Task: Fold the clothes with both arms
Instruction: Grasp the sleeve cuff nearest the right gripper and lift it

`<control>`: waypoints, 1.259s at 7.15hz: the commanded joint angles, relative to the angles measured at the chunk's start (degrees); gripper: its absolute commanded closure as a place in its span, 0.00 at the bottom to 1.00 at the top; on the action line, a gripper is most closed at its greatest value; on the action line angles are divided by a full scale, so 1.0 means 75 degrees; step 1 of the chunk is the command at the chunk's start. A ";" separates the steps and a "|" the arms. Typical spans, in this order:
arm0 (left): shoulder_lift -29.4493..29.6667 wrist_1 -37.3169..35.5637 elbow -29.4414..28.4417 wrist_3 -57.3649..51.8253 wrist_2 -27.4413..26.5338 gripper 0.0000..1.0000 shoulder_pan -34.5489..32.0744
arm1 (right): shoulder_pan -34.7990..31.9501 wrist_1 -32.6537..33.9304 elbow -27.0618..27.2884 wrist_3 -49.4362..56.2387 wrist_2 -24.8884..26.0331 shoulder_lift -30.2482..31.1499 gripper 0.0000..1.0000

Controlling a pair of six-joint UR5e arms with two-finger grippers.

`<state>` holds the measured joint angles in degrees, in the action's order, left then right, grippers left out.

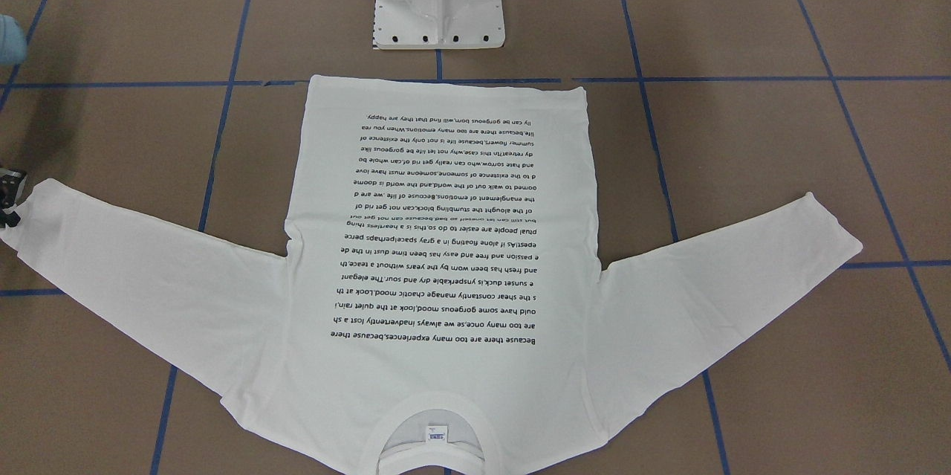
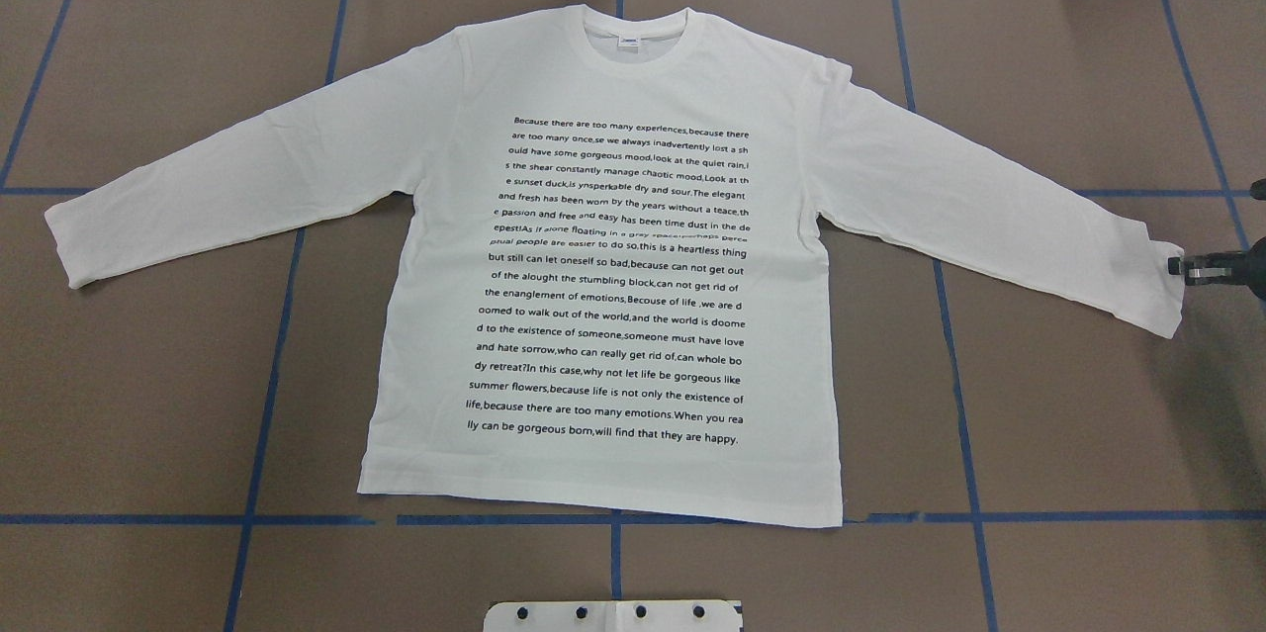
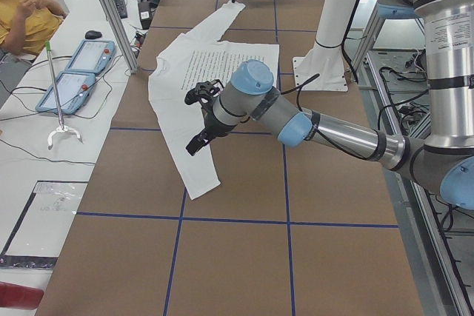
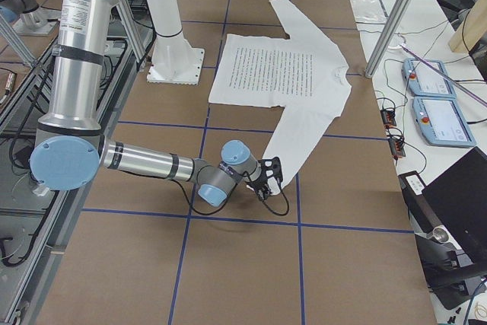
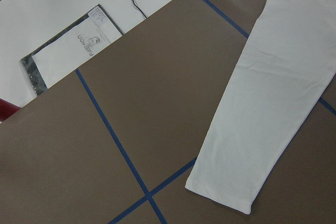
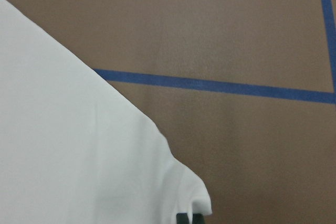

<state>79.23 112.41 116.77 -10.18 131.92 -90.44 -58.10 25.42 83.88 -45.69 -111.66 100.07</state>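
Right fingers [image 2: 1177, 265] touching T-shirt [image 2: 613, 78] cuff edge

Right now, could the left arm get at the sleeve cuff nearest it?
Probably yes. The left end effector hangs well above that sleeve, and the cuff lies flat on the table with nothing covering it.

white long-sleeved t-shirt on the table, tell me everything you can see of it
The white long-sleeved cotton-looking T-shirt lies flat, print side up, on the brown table gridded with blue tape. It has a ribbed round collar with a small neck label and many lines of small black text. Both sleeves spread outward; the hem faces the white metal pedestal base. The right arm's black end effector meets one cuff; a grip is unclear.
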 commanded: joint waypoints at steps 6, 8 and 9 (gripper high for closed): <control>-0.0180 -0.0327 -0.0686 0.0057 -0.0093 0.00 0.0011 | -0.1032 0.9394 0.4297 -0.0012 -0.0817 -0.3978 1.00; -0.0298 -0.0445 -0.0686 0.0045 -0.0094 0.00 0.0011 | -0.0471 1.1583 0.3878 -0.0570 -0.0267 -0.6337 1.00; -0.0345 -0.0445 -0.0686 0.0045 -0.0094 0.00 0.0011 | 0.0030 1.1576 0.3283 -0.1318 -0.0091 -0.7228 1.00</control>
<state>77.07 109.23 111.66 -9.81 131.24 -90.35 -61.46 109.01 112.59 -50.17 -114.09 54.71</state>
